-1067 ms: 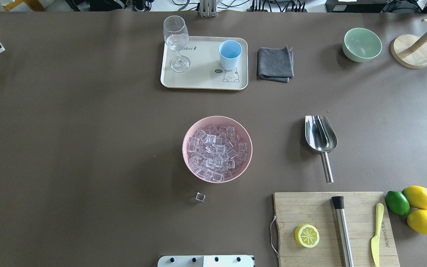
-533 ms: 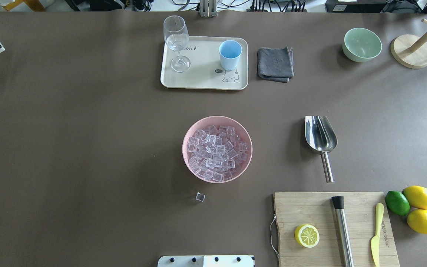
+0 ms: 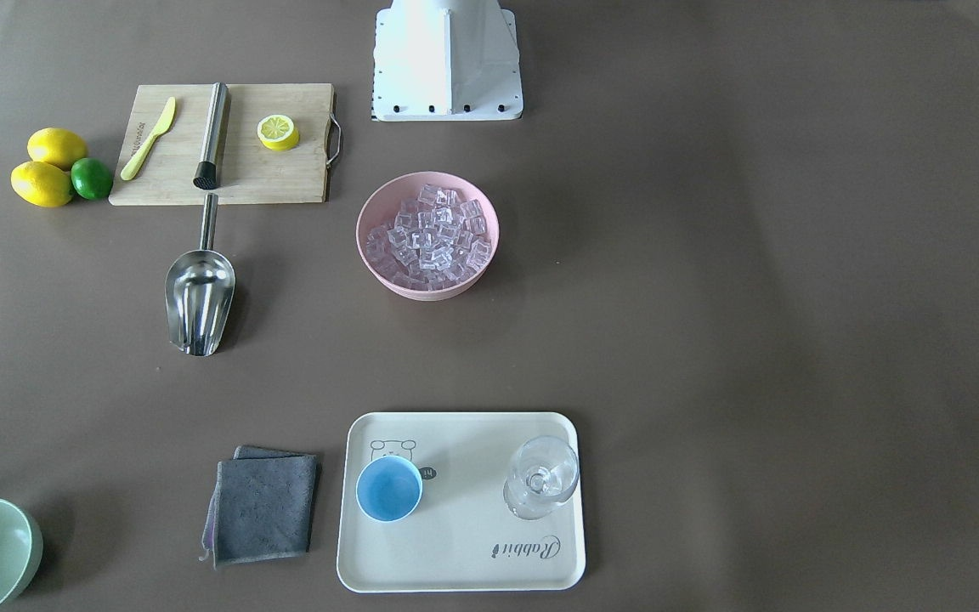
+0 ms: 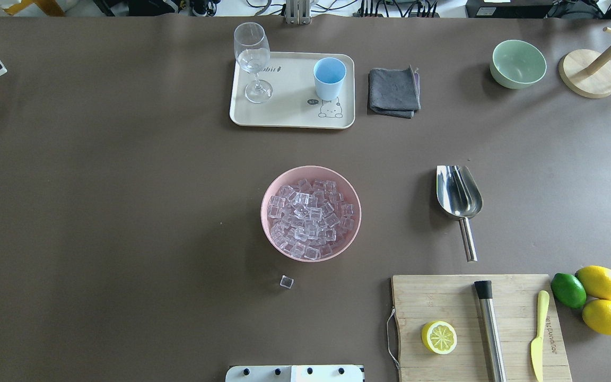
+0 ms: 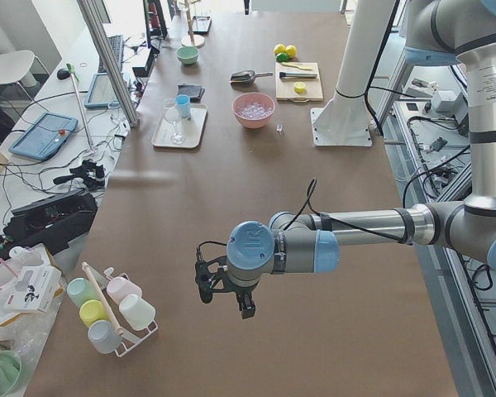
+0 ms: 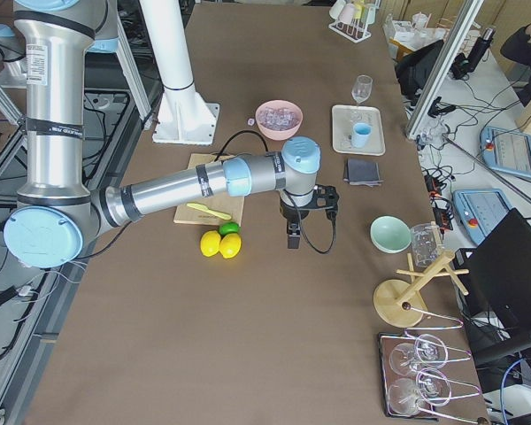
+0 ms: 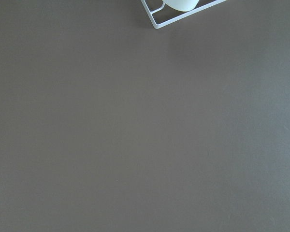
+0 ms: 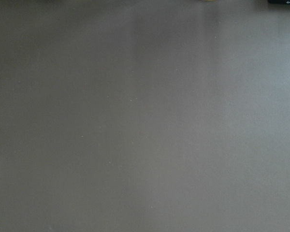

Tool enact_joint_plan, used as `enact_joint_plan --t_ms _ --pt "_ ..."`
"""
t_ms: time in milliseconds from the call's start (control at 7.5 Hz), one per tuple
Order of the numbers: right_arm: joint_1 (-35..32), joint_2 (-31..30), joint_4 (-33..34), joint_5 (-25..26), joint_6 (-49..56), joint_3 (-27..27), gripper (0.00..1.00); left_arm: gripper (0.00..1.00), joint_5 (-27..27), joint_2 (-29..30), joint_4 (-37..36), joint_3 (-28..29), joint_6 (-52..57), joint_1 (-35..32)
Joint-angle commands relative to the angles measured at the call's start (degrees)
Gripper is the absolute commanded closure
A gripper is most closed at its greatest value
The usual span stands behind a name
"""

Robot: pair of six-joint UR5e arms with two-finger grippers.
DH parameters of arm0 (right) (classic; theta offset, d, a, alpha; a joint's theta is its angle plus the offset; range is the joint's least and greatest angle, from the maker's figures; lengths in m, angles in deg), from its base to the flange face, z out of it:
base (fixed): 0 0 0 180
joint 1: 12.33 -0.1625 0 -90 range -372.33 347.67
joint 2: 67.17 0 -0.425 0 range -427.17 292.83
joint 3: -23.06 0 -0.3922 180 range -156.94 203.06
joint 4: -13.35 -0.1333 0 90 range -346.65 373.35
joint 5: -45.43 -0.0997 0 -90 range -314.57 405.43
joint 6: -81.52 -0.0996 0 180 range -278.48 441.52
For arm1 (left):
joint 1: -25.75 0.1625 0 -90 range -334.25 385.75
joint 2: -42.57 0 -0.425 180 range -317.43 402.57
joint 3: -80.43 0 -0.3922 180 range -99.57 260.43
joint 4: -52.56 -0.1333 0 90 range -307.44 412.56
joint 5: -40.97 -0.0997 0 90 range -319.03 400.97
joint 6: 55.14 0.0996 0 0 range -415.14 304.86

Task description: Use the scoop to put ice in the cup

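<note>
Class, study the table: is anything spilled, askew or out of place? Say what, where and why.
One small clear ice cube lies alone on the brown table, just outside the round pink bowl, on the robot's side, while the other cubes sit inside. It looks spilled. Nothing else stands out.

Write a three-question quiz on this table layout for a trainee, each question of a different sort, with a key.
1. True or false: the scoop lies on the cutting board.
2. Fill in: nearly all the ice sits in the ____ bowl.
3. What stands on the tray along with the cup?

Key
1. False. It lies on the table, with its handle pointing toward the cutting board.
2. Pink.
3. The stemmed glass.
</note>
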Motion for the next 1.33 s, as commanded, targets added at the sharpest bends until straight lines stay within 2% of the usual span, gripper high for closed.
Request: enact_joint_plan --t_ms 0,267,533,800,1067,1200 --pt "10.3 2.6 -0.3 -0.2 -16.3 4.4 0.00 0.02 0.6 0.1 -0.3 0.8 0.0 0.2" --pt "18.8 6.3 -0.3 0.4 -26.1 4.4 0.00 0.02 2.5 0.1 -0.3 0.1 -0.1 1.1" --pt "26.0 6.7 -3.0 1.0 -28.8 4.3 0.01 0.02 3.4 2.1 -0.1 -1.4 -0.1 5.8" --pt "34.4 6.7 -10.3 6.1 -37.2 2.2 0.01 0.02 3.8 3.3 -0.2 -6.8 -0.2 10.4" --pt "39.5 6.7 -19.0 10.0 -43.2 -2.3 0.01 0.02 6.1 4.8 0.0 -10.8 -0.2 16.5" --pt "41.2 6.9 -19.8 10.9 -44.6 -2.8 0.01 0.02 5.9 7.0 0.0 -11.4 -0.1 19.3"
